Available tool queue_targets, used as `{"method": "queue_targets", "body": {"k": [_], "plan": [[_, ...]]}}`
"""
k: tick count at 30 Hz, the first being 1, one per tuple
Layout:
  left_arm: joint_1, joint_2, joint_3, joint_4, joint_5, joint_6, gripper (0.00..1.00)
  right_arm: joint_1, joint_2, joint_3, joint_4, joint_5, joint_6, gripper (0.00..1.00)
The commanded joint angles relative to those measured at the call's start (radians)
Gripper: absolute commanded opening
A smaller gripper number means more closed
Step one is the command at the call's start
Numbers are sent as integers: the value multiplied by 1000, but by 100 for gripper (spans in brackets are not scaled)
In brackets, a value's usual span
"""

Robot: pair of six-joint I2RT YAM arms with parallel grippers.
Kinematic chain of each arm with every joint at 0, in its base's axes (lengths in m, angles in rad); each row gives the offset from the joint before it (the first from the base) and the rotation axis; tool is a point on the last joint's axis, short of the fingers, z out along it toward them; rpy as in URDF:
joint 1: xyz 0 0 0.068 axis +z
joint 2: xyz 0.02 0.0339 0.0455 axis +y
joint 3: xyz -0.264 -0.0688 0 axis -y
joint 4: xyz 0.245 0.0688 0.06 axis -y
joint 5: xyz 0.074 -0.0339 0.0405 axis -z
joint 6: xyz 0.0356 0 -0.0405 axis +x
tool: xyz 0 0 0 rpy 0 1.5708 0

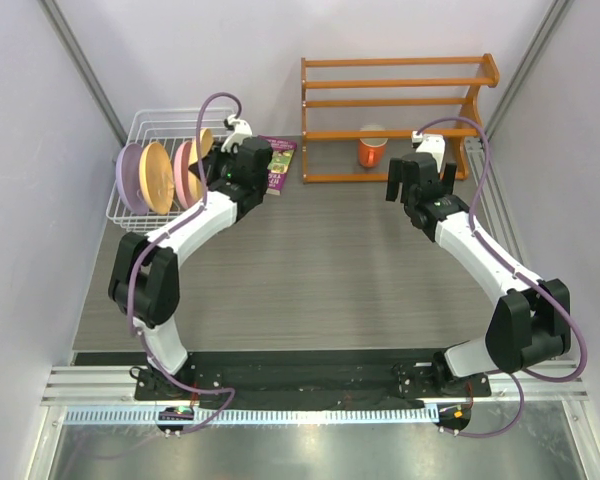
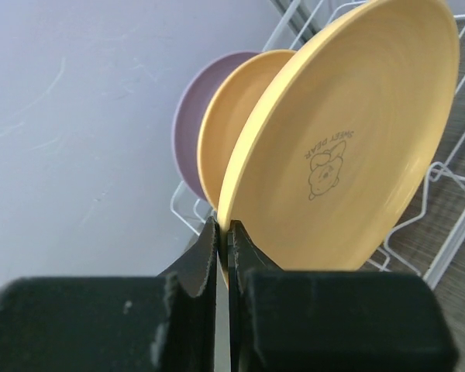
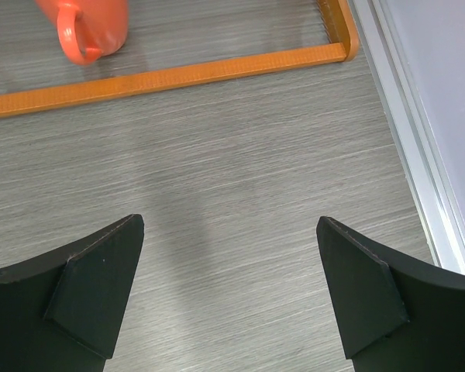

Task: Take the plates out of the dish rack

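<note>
The white wire dish rack [image 1: 165, 118] stands at the back left. It holds a lavender plate [image 1: 130, 175], a yellow-orange plate [image 1: 158, 178] and a pink plate [image 1: 187, 172], all on edge. My left gripper [image 1: 213, 150] is at the rack's right end, shut on the rim of another yellow-orange plate [image 1: 206, 143]. In the left wrist view the gripper [image 2: 223, 229] pinches that plate [image 2: 349, 147], which has a bear print. A second yellow-orange plate [image 2: 232, 116], the lavender plate [image 2: 187, 132] and the rack's wires [image 2: 449, 232] lie behind; the pink plate does not show there. My right gripper [image 1: 417, 185] [image 3: 231, 256] is open and empty over the table.
An orange wooden shelf [image 1: 400, 100] stands at the back, with an orange mug [image 1: 371, 152] [image 3: 85, 27] on its bottom level; its base rail [image 3: 178, 74] lies ahead of the right gripper. A purple book [image 1: 280, 163] lies beside the rack. Walls close both sides.
</note>
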Motion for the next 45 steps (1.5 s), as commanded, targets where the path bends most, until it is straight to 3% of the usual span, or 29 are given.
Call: {"method": "queue_targets", "body": {"k": [1, 6, 10, 13, 17, 18, 27, 37, 41, 44, 45], "plan": [[-29, -112, 45, 90, -87, 71, 0, -4, -51, 9, 3, -19, 2, 100], [-72, -172, 48, 85, -87, 100, 0, -4, -74, 15, 3, -92, 11, 100], [-113, -209, 48, 53, -74, 97, 0, -6, -97, 30, 3, -251, 45, 100], [-155, -230, 61, -66, -25, 9, 0, -4, -101, 52, 8, -344, 93, 100], [-178, -259, 108, -364, 175, -293, 0, -6, -89, 72, 18, -508, 155, 100], [-176, -272, 102, -395, 303, -376, 0, -4, -87, 69, 32, -531, 165, 100], [-178, -284, -30, -352, 847, -614, 0, -4, -113, -42, 164, -735, 277, 100], [-179, -276, -84, -271, 1004, -737, 0, -4, -94, -137, 222, -793, 317, 98], [-178, -284, -93, -251, 1051, -760, 0, -2, -78, -180, 254, -813, 327, 92], [-179, -283, -97, -240, 1084, -779, 0, -2, -69, -200, 268, -820, 329, 78], [-179, -283, -102, -237, 1091, -782, 0, -2, -66, -201, 270, -820, 330, 69]]}}
